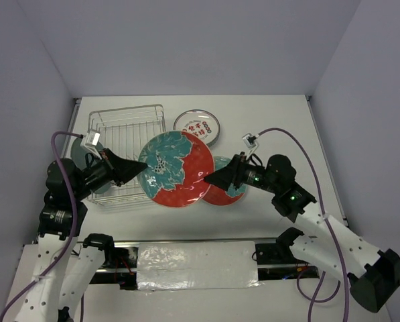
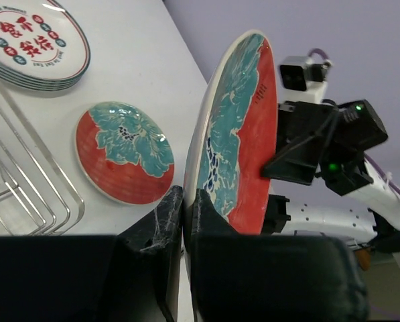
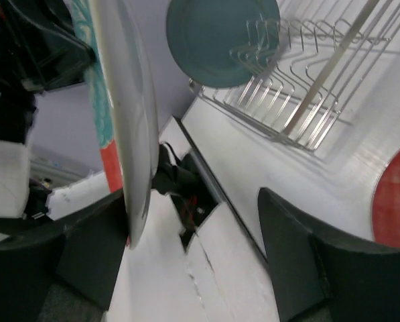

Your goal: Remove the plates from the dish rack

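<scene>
The left gripper (image 2: pixel 186 204) pinches the left rim of a floral plate (image 1: pixel 176 169), its 2 fingers pressed almost together on the edge. The plate is off the table (image 1: pixel 280 121), held just right of the rack (image 1: pixel 126 127), with its red-and-teal face turned up toward the top camera. In that view its left edge overlaps the rack's right side.

The right gripper (image 3: pixel 193 208) is at the plate's opposite rim with its jaws spread wide. The plate's edge sits just inside 1 finger (image 3: pixel 86 248), and the other finger is well apart from it. In the left wrist view this gripper's dark tip lies against the plate's red part.

A teal plate (image 3: pixel 213 40) stands upright among the prongs at the rack's near left end, partly hidden behind the left arm in the top view. Apart from it, the rack's wires show bare.

A 2nd floral plate (image 2: pixel 124 153) lies flat on the table, face up, to the right of the rack and partly under the held plate and the right gripper in the top view. A stack of white plates (image 1: pixel 197 126) with red and green characters sits flat beyond it, near the rack's far right corner.
</scene>
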`<action>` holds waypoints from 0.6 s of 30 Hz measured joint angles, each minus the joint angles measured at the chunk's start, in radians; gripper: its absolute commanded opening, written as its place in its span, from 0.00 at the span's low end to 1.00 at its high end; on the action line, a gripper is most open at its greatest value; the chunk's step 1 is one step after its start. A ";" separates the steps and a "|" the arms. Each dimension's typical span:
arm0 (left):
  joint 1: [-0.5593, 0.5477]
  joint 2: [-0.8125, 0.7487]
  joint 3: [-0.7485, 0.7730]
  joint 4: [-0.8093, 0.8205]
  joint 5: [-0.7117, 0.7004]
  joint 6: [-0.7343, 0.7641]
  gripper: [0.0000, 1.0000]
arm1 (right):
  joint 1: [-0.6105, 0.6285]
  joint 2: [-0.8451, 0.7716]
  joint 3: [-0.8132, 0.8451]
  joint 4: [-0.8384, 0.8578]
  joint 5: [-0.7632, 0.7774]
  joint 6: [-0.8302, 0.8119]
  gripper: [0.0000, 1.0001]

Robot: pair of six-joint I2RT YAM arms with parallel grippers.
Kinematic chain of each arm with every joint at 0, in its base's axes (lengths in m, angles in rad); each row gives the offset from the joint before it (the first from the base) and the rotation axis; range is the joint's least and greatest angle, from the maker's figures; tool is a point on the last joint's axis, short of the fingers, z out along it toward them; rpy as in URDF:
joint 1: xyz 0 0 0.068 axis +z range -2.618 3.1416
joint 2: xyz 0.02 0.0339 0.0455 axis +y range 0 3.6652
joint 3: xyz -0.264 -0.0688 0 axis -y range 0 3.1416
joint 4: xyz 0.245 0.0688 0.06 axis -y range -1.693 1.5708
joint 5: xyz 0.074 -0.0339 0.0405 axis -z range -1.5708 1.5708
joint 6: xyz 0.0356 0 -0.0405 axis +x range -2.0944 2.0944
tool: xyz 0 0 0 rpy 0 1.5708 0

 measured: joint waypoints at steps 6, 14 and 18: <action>0.005 0.003 -0.059 0.047 0.026 -0.002 0.00 | 0.080 0.091 0.013 0.046 0.077 0.028 0.04; 0.006 0.029 -0.097 0.098 0.024 0.021 0.87 | 0.081 0.102 -0.021 0.089 0.142 0.069 0.00; 0.004 0.055 -0.035 -0.024 -0.051 0.056 0.99 | 0.082 0.099 -0.023 -0.039 0.230 0.057 0.00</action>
